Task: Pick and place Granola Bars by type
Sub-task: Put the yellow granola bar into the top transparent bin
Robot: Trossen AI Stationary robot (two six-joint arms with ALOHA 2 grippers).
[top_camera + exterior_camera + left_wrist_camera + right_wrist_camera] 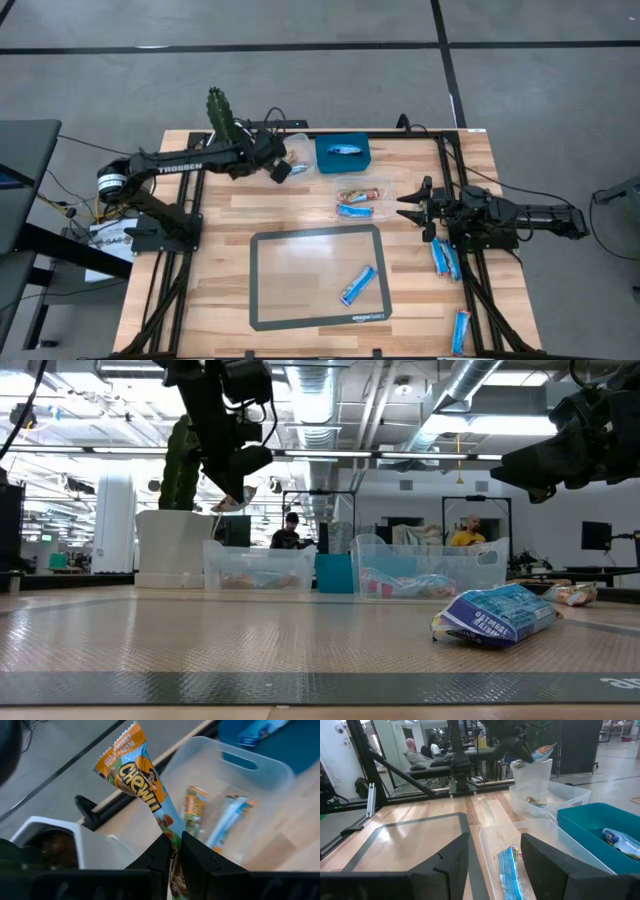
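Left claw [172,851] clamped on Chewy granola bar [136,775], held above clear tub [240,785] at surface rear. Right claw [492,857] agape, empty, over second clear tub [540,827].

Wooden worktop [220,245]: grey-edged mat [262,300], blue bin [322,160], clear tubs [352,212], loose blue bars [445,260] at right.

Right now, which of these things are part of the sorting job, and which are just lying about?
Part of the job:
- Chewy bar in left gripper
- blue bar on mat
- clear tub
- blue bin

Lying about:
- cactus
- white pot
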